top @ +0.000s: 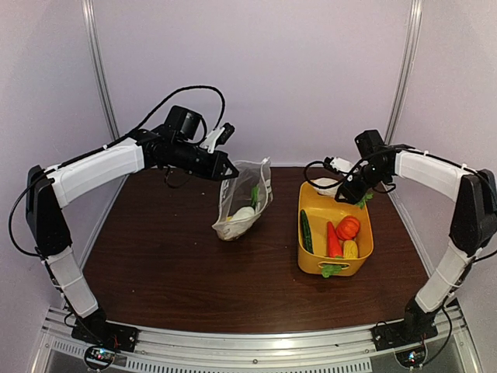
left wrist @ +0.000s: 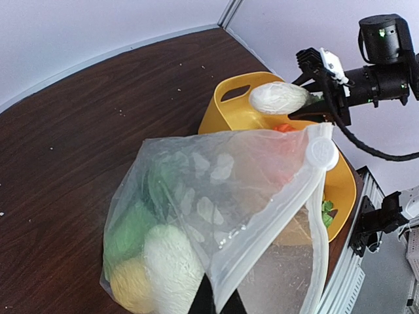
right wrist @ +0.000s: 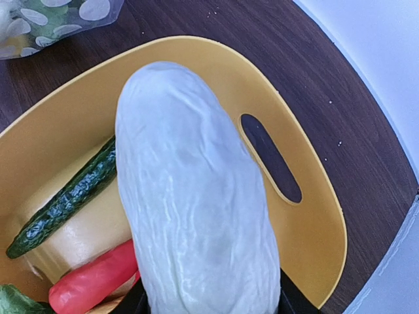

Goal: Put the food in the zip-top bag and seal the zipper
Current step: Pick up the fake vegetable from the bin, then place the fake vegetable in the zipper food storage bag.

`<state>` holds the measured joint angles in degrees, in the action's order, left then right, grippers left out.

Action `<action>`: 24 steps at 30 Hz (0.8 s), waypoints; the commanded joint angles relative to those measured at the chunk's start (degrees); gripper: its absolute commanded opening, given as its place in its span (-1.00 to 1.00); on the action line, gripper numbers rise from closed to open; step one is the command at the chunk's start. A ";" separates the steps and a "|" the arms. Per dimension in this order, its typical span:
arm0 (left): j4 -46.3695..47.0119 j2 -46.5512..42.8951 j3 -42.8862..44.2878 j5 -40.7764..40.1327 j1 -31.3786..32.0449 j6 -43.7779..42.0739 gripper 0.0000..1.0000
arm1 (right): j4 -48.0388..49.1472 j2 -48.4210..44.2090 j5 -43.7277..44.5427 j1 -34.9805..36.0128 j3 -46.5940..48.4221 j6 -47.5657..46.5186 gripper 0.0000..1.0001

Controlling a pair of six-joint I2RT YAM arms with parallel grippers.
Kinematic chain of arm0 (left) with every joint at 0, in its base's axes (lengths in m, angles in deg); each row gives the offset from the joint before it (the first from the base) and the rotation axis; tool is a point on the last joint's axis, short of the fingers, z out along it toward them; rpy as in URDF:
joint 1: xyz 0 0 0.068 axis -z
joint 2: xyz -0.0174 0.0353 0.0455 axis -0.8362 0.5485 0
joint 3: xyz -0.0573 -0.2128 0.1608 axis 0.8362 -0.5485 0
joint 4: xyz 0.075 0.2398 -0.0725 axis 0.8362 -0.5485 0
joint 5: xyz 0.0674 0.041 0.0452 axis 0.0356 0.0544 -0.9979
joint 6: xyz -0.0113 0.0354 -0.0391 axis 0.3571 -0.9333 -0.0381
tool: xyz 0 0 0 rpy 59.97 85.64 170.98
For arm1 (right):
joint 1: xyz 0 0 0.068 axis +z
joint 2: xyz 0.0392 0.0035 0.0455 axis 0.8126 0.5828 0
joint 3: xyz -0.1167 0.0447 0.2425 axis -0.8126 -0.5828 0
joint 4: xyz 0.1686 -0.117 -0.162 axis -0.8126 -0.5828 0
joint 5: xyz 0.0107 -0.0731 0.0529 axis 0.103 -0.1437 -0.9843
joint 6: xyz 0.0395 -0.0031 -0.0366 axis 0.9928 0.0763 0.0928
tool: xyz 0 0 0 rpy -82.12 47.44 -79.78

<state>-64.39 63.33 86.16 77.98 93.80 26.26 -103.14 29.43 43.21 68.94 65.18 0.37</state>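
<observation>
Gripped white ribbed plastic vegetable (right wrist: 196, 196) in right gripper (top: 340, 189), above yellow plastic basket (top: 335, 269). Pinched rim of clear dotted plastic bag (top: 247, 203) in clenched left gripper (top: 230, 172).

I see a yellow basket (top: 311, 266) sitting on the right half of the dark wooden table (top: 171, 256); pale walls (top: 256, 78) rise behind the table's far edge.

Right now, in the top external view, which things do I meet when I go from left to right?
left hand → zip-top bag → green cucumber → red piece → orange piece, the last three in the yellow basket. Left out: the right hand with its white vegetable, overlapping the basket.
</observation>
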 commanded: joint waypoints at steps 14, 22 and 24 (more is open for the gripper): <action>2.48 1.65 -0.31 3.33 -0.43 -0.74 -1.00 | -7.68 -12.62 -0.75 15.71 10.64 -6.67 -0.05; 2.67 1.64 -0.24 4.73 -0.41 -0.99 -1.00 | -9.02 -6.77 13.13 30.52 20.77 -15.72 -0.03; 2.70 1.50 -0.11 5.71 -0.41 -0.98 -1.00 | -8.48 -5.72 16.85 33.18 21.72 -18.12 -0.02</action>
<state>-64.12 64.51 86.16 81.39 93.80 26.22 -110.15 21.15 49.61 98.25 84.80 -11.55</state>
